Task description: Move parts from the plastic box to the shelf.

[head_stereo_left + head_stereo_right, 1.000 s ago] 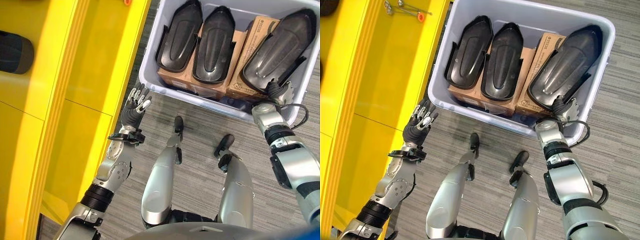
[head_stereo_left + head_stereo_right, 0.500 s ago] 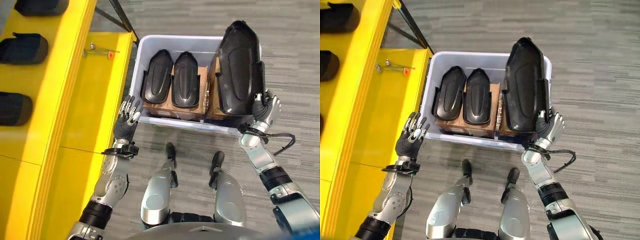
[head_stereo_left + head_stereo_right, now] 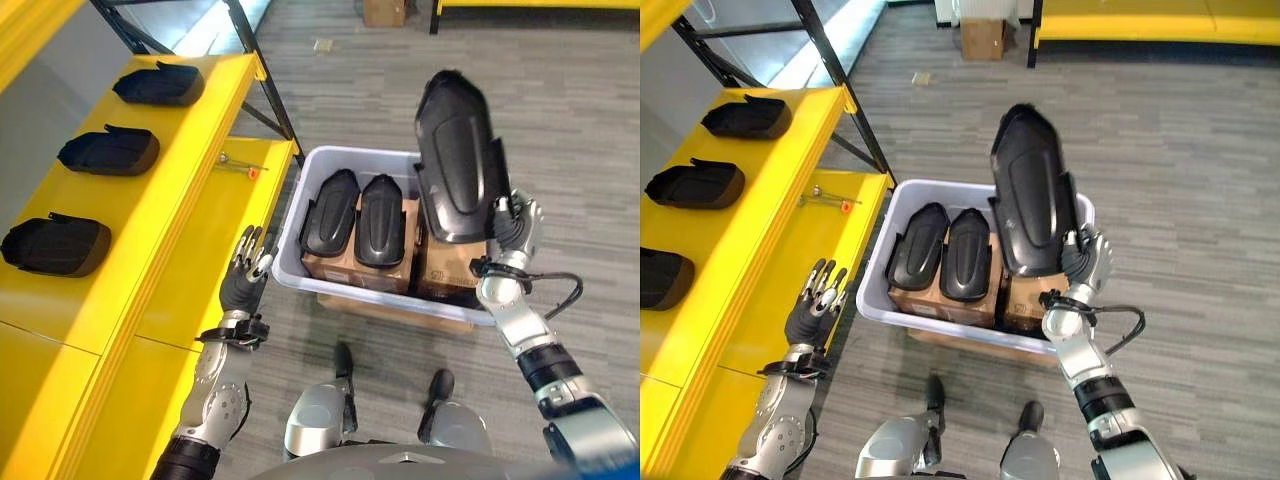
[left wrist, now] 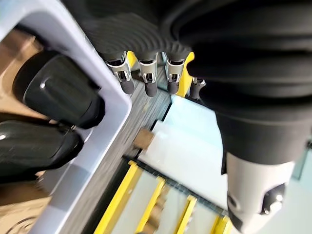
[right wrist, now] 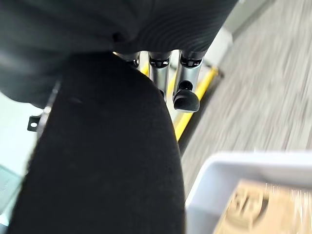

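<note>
The yellow shelf carries three black parts. In the grey plastic box, two more lie on cardboard cartons. The right hand grips a long, glossy black part, raised upright above the box's right end. The left hand is held out nearly level, fingers spread, empty.
</note>
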